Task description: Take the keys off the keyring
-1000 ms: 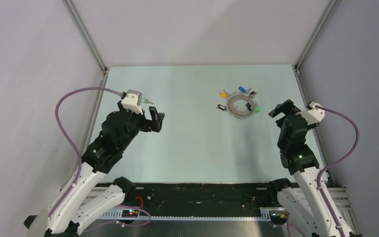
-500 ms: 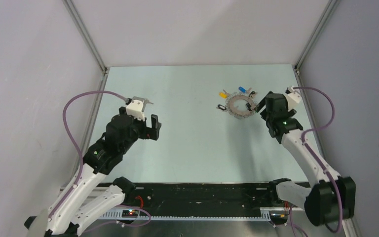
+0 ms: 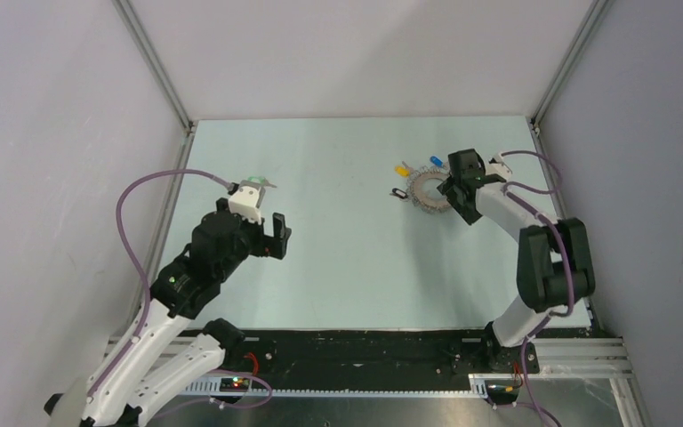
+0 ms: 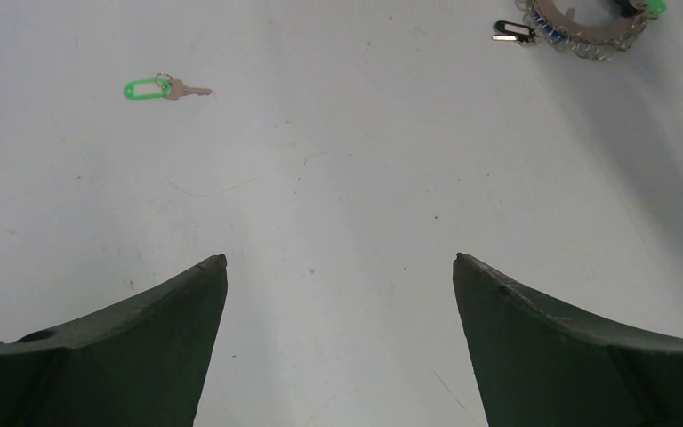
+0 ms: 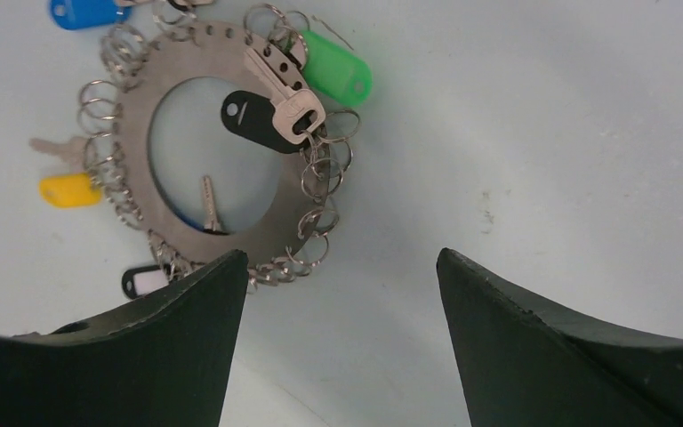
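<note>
Lying apart from keyring (image 5: 204,58), loose green key (image 4: 167,88)

My right gripper's (image 5: 342,256) left finger (image 5: 142,338) covers the keyring's (image 5: 187,55) nearest rim; beyond it, the blue key (image 5: 84,11) is cropped.

Pale green table (image 3: 347,267), lightly scuffed, evenly lit. Plain grey-white walls (image 3: 347,53) on three sides, metal posts (image 3: 152,64) at the back corners. Black rail (image 3: 365,349) along near edge.
</note>
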Controlling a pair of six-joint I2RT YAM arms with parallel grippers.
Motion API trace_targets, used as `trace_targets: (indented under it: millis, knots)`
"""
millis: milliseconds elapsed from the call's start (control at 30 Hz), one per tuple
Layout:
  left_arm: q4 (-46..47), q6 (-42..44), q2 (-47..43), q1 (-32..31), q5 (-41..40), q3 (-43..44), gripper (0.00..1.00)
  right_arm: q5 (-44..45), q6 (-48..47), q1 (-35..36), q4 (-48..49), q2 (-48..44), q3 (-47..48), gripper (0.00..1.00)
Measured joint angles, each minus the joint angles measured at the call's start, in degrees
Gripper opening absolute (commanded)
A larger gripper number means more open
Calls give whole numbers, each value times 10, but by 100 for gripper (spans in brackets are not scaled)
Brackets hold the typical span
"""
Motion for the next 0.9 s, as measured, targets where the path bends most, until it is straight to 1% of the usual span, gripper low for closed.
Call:
trace_targets:
  millis: [233,367,533,600,633,667,700,733,767,900]
  knots:
    - [0,0,-16,0,0,-1,100,-7,49,1,-48,126,93,83]
    - [0,0,-17,0,0,-1,100,-16,67,2,-61,180,139,82]
    - [0,0,-19,0,0,-1,100,-25,88,10,-93,238,208,75]
    - [0,0,-19,0,0,-1,100,-23,92,15,-118,262,246,60]
    - [0,0,-19,0,0,-1,100,-23,92,16,-125,271,259,39]
    - [0,0,-19,0,0,-1,100,-24,94,19,-132,281,273,28]
    - [0,0,-19,0,0,-1,100,-24,93,21,-136,286,281,7]
    - [0,0,-19,0,0,-1,100,-27,97,22,-133,290,283,3]
    - [0,0,-19,1,0,-2,100,-30,102,23,-132,291,283,0]
    - [0,0,-19,1,0,-4,100,-49,103,23,-91,276,255,0]
